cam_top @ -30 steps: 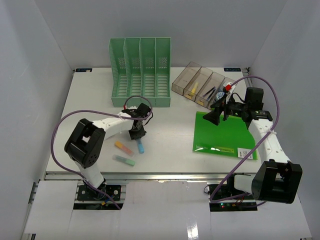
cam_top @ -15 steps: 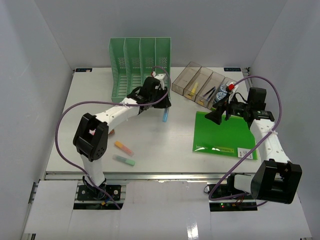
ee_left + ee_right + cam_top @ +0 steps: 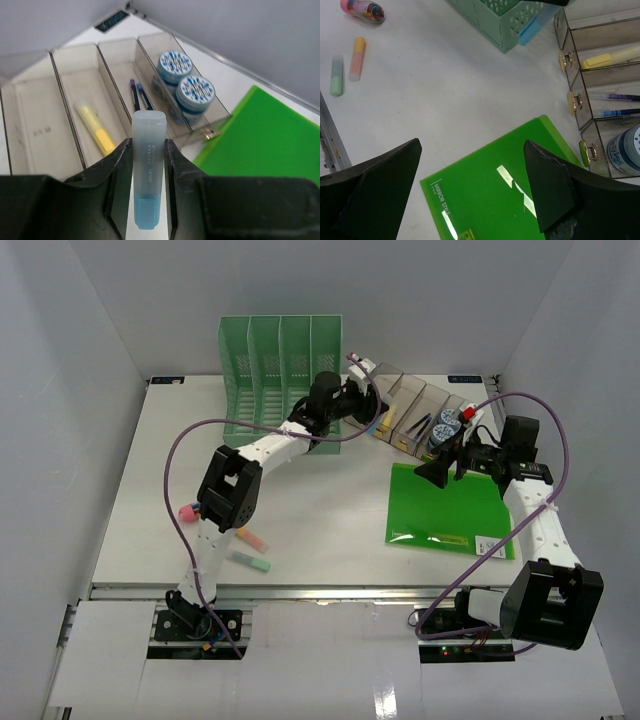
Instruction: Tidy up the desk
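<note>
The white desk (image 3: 330, 510) carries all the items. My left gripper (image 3: 366, 406) hovers over the clear compartment organizer (image 3: 425, 410) at the back and is shut on a light blue highlighter (image 3: 148, 165), held between both fingers above the organizer's near wall. The organizer (image 3: 65, 90) holds a yellow highlighter (image 3: 95, 132), two dark pens (image 3: 140, 96) and two round blue-and-white containers (image 3: 185, 80). My right gripper (image 3: 440, 468) is open and empty, above the far left corner of the green notebook (image 3: 450, 512). Its jaws stand wide apart over the notebook (image 3: 495, 195).
A green slotted file rack (image 3: 280, 360) stands at the back, left of the organizer. Near the left arm lie a pink item (image 3: 187, 511), an orange highlighter (image 3: 252, 538) and a green highlighter (image 3: 250, 562). A metal rail (image 3: 330, 590) edges the desk's front.
</note>
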Motion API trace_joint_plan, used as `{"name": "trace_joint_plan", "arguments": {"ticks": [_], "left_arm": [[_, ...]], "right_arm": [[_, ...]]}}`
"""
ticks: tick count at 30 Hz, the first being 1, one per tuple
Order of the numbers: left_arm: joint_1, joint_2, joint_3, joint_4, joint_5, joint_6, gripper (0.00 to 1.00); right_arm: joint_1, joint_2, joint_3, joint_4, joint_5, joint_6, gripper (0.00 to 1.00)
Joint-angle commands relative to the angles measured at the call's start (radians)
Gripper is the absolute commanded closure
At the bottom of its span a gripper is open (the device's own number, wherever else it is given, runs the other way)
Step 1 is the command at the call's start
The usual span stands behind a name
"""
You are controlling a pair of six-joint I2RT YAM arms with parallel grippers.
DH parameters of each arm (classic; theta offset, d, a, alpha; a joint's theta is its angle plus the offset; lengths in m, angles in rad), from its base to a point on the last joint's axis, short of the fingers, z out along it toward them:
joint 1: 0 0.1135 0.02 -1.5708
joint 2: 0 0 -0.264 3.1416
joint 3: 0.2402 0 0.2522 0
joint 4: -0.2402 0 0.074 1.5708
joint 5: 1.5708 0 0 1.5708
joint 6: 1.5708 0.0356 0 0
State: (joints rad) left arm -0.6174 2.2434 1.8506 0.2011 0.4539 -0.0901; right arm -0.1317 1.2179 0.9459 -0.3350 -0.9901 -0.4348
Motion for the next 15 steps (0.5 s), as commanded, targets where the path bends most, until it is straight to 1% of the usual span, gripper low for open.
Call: {"name": "trace_joint_plan", "arguments": {"ticks": [1,2,5,7,12,15], "left_arm": [[0.0,0.056,0.081,0.297,-0.044,-0.005,0.96],[-0.001,0.086,0.1,0.398,-0.069,-0.035,0.97],[-0.001,0.154,0.161,0.48,-0.114,-0.088,0.99],[-0.002,0.214,0.228,0.521,-0.151,-0.124,0.99],[-0.004,0.353,0.369,0.601,-0.229,-0.136,1.0],[-0.007,0.436,0.453,0.586,-0.261,-0.131,1.0]], "right_arm": [[-0.011,-0.023,-0.001,0.025,-0.004,0.005,0.11],[-0.016,-0.023,-0.001,0.025,-0.003,0.005,0.11],[-0.026,-0.023,0.0,0.025,-0.006,0.007,0.11],[-0.034,-0.023,-0.001,0.025,-0.01,0.008,0.11],[-0.046,-0.023,-0.002,0.03,-0.016,0.015,0.11],[-0.051,-0.021,-0.002,0.03,-0.019,0.017,0.11]]}}
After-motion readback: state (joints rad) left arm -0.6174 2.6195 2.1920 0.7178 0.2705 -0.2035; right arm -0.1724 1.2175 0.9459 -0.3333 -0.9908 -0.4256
